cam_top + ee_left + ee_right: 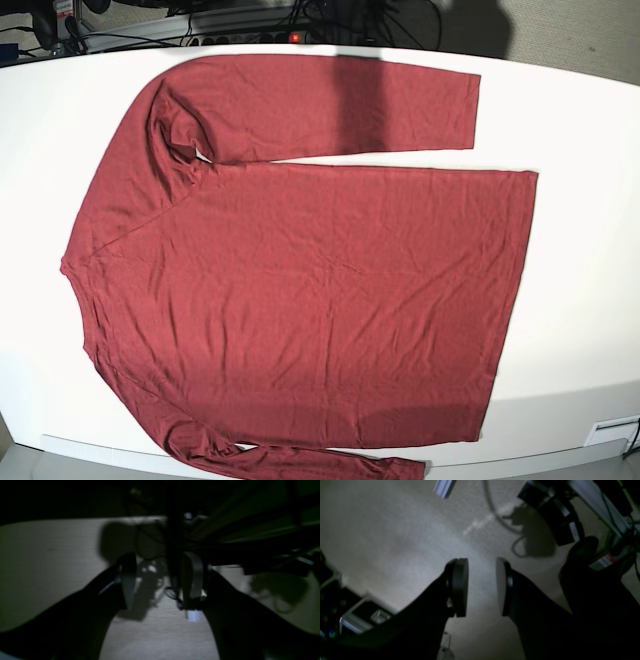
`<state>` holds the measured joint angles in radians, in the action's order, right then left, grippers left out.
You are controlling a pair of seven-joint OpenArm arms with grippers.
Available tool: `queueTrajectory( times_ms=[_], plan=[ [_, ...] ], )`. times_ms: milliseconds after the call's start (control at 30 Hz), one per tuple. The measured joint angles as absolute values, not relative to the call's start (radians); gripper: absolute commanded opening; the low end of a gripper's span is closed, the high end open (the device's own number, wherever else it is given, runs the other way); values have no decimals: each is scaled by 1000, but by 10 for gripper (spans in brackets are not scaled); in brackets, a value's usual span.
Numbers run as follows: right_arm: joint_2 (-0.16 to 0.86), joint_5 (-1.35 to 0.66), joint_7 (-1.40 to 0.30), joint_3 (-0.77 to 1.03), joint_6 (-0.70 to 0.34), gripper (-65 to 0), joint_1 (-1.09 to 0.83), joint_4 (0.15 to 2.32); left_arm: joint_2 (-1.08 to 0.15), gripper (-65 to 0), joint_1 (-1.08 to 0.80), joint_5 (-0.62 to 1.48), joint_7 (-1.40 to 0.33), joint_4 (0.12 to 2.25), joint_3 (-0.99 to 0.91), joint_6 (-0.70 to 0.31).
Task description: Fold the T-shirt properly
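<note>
The T-shirt (300,290) is a dark red long-sleeved shirt spread flat on the white table (580,110) in the base view, neck to the left and hem to the right. One sleeve (330,105) lies along the far edge, the other (300,462) along the near edge. Neither arm shows in the base view. In the left wrist view my left gripper (160,585) is open over grey carpet, nothing between its fingers. My right gripper (481,587) is also open and empty above the floor. No cloth appears in either wrist view.
Cables and a power strip (250,20) lie behind the table's far edge. A small white box (612,432) sits at the near right corner. Under the right gripper a looped cable (500,512) and dark equipment (557,517) rest on the carpet.
</note>
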<state>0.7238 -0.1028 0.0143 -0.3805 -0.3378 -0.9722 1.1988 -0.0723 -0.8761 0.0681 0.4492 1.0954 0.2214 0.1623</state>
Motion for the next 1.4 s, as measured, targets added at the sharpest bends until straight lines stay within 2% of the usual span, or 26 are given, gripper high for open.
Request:
queueTrajectory(
  times_ms=[67,233,533,800,1167,1300,1400],
  plan=[
    [747,-99,14,-381,-338,-453,-1006,1262,-74,-359,-912,68,456,1130,220,230],
    [781,-16,19,-353,-337,-453,-1028,1412,-67,-359,-950,48,527,1205,222,319],
    [781,-31,9,-241,-337,-453,-1031,1646,-75,-359,-995,-18,525,1352,222,644],
    [781,-30,2,-187,-341,-453,-1034,1803,-151,-359,-1103,-46,520,1574,221,680],
    [781,-28,15,-104,-345,-453,-994,2077,-150,-359,-1168,-76,437,1823,222,681],
    [738,-29,8,-83,-349,-453,-923,2122,-154,-359,-1164,-255,429,1868,222,679],
    [665,-31,5,-81,-345,-453,-812,2122,-168,-359,-1106,-388,433,1902,223,678]
  ],
)
